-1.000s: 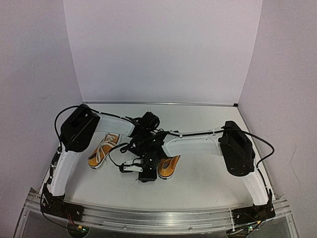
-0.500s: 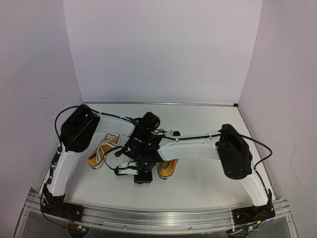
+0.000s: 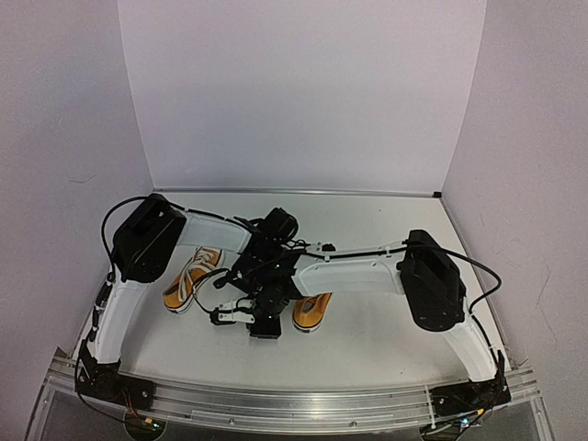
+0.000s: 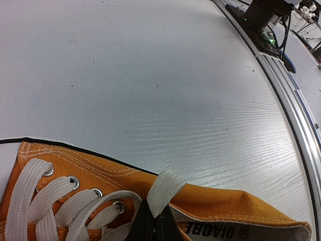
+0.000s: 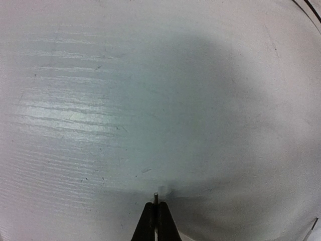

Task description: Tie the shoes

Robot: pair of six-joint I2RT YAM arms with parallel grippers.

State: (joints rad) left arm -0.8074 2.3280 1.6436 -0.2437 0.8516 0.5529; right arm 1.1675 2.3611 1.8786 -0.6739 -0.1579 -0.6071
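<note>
Orientation first: the outer shoe (image 3: 191, 280) lies centre-left in the top view. Its long axis runs from lower left to upper right of the frame, white lacing up. We cannot tell which end is the toe. The inner shoe (image 3: 313, 310) sits at centre, tucked under the right forearm (image 3: 354, 271). Only its lower end shows, orange with a white sole edge, aimed at the bottom of the frame. Both rest on the white table (image 3: 386, 230), apart from each other.

In the left wrist view a shoe (image 4: 220, 200) runs along the bottom edge. Laced eyelets are at lower left and the open collar with printed lining at lower right, so the toe lies off the left edge. We cannot tell which of the pair it is. The left gripper (image 4: 154, 216) has its fingers pinched on a flat white lace (image 4: 163, 188), whose end stands up just above the tips.

The right gripper (image 5: 156, 211) shows fingers pressed together over bare table. A thin pale stub pokes out at the tips, and we cannot tell what it is.

Obstructions: the left forearm (image 3: 216, 234) and the right one meet over the inner shoe, their black wrist blocks hiding most of it. An aluminium rail (image 3: 294, 404) lines the bottom edge of the table. Lilac walls (image 3: 303, 92) close the back and sides.
</note>
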